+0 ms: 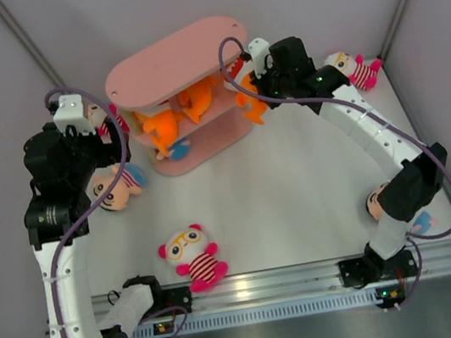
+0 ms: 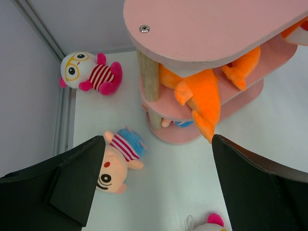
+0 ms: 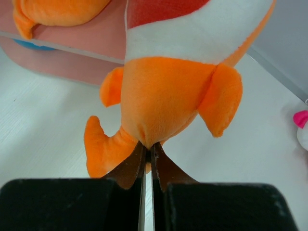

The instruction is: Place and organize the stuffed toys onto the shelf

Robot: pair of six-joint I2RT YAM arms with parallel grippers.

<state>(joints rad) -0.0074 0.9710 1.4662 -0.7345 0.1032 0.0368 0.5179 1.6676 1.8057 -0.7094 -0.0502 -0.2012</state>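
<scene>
The pink shelf (image 1: 177,65) stands at the back middle of the table. Two orange sharks (image 1: 163,127) lie on its middle tier, and a doll with blue (image 2: 180,123) peeks from the bottom tier. My right gripper (image 3: 148,144) is shut on the belly seam of another orange shark (image 3: 168,96), held beside the shelf's right end (image 1: 251,101). My left gripper (image 2: 158,144) hangs open and empty left of the shelf (image 2: 216,29), above a peach-faced striped doll (image 2: 118,161). A white-faced doll (image 1: 192,256) lies at the front middle.
One white-faced doll (image 2: 89,74) lies in the back left corner by the wall. Another (image 1: 353,70) lies at the back right, behind the right arm. A peach-faced doll (image 1: 376,201) is partly hidden under the right arm's base link.
</scene>
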